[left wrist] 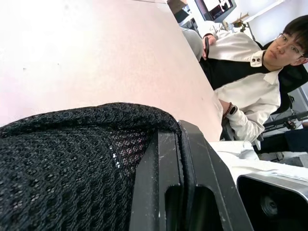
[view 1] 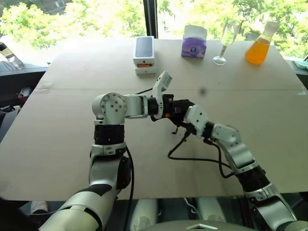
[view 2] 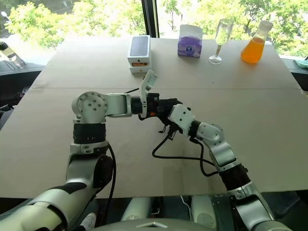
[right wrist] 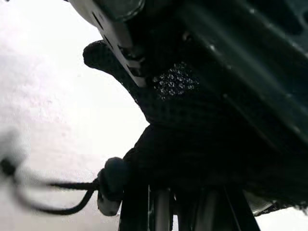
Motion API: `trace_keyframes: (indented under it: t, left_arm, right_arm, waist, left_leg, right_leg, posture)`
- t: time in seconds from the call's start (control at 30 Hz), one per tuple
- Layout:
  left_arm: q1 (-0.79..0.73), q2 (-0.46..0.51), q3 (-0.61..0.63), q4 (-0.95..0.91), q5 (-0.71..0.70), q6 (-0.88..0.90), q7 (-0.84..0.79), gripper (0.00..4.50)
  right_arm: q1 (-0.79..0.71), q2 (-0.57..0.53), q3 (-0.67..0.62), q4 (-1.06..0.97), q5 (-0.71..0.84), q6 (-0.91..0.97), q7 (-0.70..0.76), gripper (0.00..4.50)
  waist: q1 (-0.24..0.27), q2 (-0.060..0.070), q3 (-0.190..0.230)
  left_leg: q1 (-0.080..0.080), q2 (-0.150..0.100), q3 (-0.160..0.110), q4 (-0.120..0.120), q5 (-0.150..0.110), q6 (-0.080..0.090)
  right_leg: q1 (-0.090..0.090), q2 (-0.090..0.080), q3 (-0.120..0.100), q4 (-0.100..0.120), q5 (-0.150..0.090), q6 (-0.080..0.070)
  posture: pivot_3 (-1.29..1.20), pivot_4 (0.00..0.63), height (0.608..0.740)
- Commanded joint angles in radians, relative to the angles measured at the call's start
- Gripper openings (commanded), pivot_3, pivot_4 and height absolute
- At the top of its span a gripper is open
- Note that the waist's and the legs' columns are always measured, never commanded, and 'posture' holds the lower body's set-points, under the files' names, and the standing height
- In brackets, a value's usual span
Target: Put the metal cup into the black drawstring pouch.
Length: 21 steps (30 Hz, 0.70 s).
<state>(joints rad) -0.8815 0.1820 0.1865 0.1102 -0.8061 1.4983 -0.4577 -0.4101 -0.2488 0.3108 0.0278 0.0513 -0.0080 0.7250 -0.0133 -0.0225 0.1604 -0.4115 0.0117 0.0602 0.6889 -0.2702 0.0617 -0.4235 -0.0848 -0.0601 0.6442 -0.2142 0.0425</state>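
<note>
Black drawstring pouch [left wrist: 72,163], above the counter [view 1: 72,134] well short of the white box [view 1: 144,55], is clenched in both left gripper [view 1: 179,109] and right gripper [view 1: 185,126] jaws. The metal cup seems already bagged; the right gripper still has to let go and grip again.

Probably an office: monitor [left wrist: 219,7] behind a seated person [left wrist: 250,82].

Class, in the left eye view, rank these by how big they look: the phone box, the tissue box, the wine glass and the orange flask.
1. Phone box
2. Tissue box
3. Orange flask
4. Wine glass
</note>
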Motion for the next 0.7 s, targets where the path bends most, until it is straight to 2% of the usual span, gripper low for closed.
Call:
trace_keyframes:
  t: [0.03, 0.13, 0.27, 0.43, 0.6, 0.7]
  left_arm:
    - [-0.014, -0.044, -0.001, -0.068, -0.054, 0.024, -0.015, 0.00]
    - [0.050, -0.043, 0.010, -0.181, -0.093, 0.095, -0.011, 0.00]
    - [0.115, -0.050, 0.007, -0.271, -0.092, 0.108, 0.003, 0.00]
    - [0.056, -0.117, -0.015, -0.141, 0.029, -0.053, 0.064, 0.00]
    - [0.062, -0.114, 0.034, -0.106, 0.069, -0.021, 0.123, 0.00]
    - [0.102, -0.103, 0.024, -0.146, 0.066, -0.007, 0.123, 0.00]
  right_arm:
    - [-0.035, 0.076, -0.002, -0.010, 0.081, 0.029, 0.011, 0.04]
    - [-0.026, 0.126, -0.075, 0.032, 0.152, 0.094, -0.016, 0.04]
    - [-0.006, 0.132, -0.057, 0.016, 0.165, 0.100, 0.023, 0.04]
    - [-0.038, 0.023, 0.145, 0.078, -0.091, -0.116, 0.109, 0.04]
    - [-0.127, 0.008, 0.118, 0.228, -0.208, -0.213, 0.008, 0.04]
    - [-0.137, 0.016, 0.094, 0.280, -0.197, -0.232, -0.002, 0.04]
  waist:
    - [0.000, 0.000, 0.000]
    - [-0.001, 0.000, 0.000]
    - [0.003, 0.000, 0.000]
    - [0.007, 0.000, 0.000]
    - [-0.004, 0.000, 0.000]
    - [-0.002, 0.000, 0.000]
  left_leg:
    - [0.000, 0.000, 0.000, 0.000, 0.000, 0.000]
    - [0.000, 0.000, 0.000, 0.000, 0.000, 0.000]
    - [0.000, 0.000, -0.001, -0.001, 0.000, 0.000]
    - [0.000, -0.002, -0.001, 0.000, 0.000, 0.000]
    - [0.001, -0.001, -0.001, -0.001, 0.001, -0.001]
    - [0.003, 0.000, -0.001, -0.003, 0.002, -0.003]
  right_leg:
    - [0.000, 0.000, 0.000, 0.000, 0.000, 0.000]
    - [0.000, 0.000, 0.000, 0.000, 0.000, 0.000]
    - [0.000, -0.001, -0.001, -0.001, 0.000, 0.000]
    - [0.001, -0.002, -0.001, -0.001, 0.000, 0.000]
    - [0.001, 0.000, 0.000, 0.001, 0.000, 0.000]
    - [0.001, 0.000, 0.000, 0.001, 0.000, 0.000]
  posture:
    - [0.00, 0.150, 0.737]
    - [0.00, 0.150, 0.737]
    - [0.00, 0.150, 0.737]
    - [0.00, 0.150, 0.737]
    - [0.00, 0.150, 0.737]
    - [0.00, 0.150, 0.737]
